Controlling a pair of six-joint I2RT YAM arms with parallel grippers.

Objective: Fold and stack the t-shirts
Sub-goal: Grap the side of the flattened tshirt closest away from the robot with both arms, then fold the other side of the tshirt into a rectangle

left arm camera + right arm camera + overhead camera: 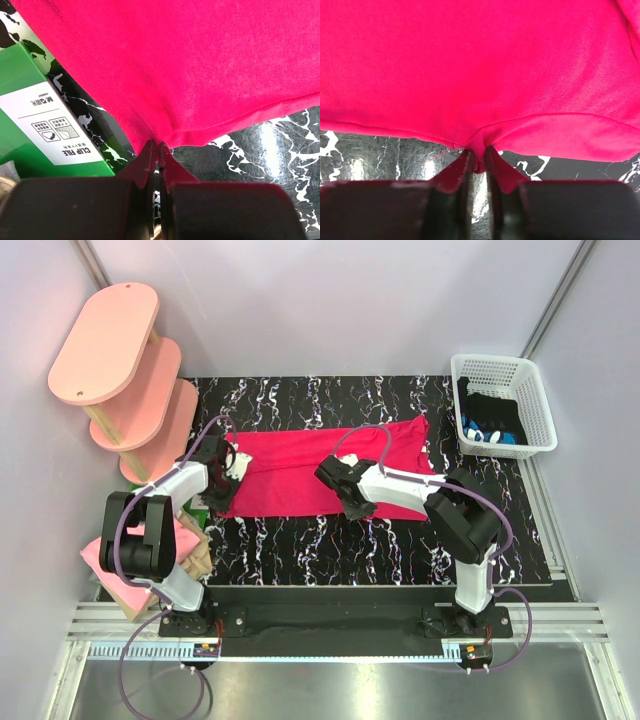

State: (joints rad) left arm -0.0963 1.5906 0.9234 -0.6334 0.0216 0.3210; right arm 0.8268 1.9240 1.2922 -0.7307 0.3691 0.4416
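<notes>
Crimson t-shirt lies spread flat mid-tabletop, long side left to right. In the top view the left end effector is at its left edge and the right end effector at the near hem; the grip is unclear from there. Left wrist view: left end effector pinched tight on the hem of the t-shirt, green clip-file box just beside. Right wrist view: right end effector narrow, a bunched fold of the t-shirt between its fingers. Only the top view shows the white basket far right, the pink shelves far left, and the light pink t-shirt under the left arm.
</notes>
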